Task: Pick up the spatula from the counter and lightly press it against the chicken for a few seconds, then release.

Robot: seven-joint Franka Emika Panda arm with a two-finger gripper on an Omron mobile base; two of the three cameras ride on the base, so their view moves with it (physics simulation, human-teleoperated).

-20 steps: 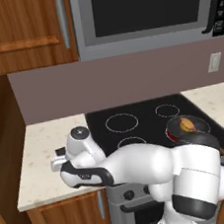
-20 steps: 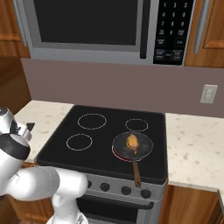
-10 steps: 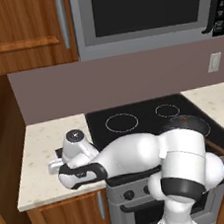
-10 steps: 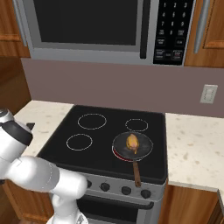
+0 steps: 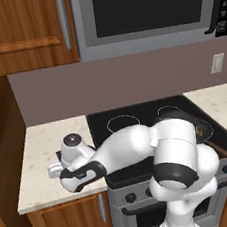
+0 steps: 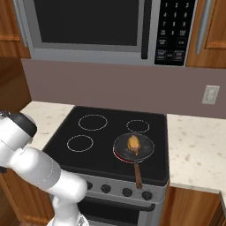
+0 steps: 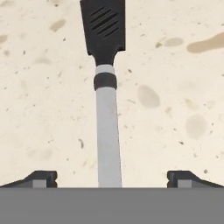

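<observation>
The spatula (image 7: 106, 83) lies flat on the speckled counter, its black slotted blade at the top of the hand view and its grey handle running down between my fingertips. My gripper (image 7: 113, 179) is open and straddles the handle, one fingertip (image 7: 41, 178) on each side, neither touching it. In the left base view my hand (image 5: 72, 172) hangs low over the counter (image 5: 39, 145) left of the stove. The chicken (image 6: 133, 142) sits in a dark pan (image 6: 133, 149) on the stove's front right burner.
The black stove top (image 6: 97, 132) lies right of the hand, with a microwave (image 6: 88, 26) above it. The pan's wooden handle (image 6: 137, 174) points toward the stove's front edge. My arm's elbow (image 6: 17, 132) bulks at the left. More counter (image 6: 196, 150) lies right of the stove.
The arm has shifted only slightly, with the hand staying over the left counter. The gripper has stayed open, and the pan and chicken have not moved.
</observation>
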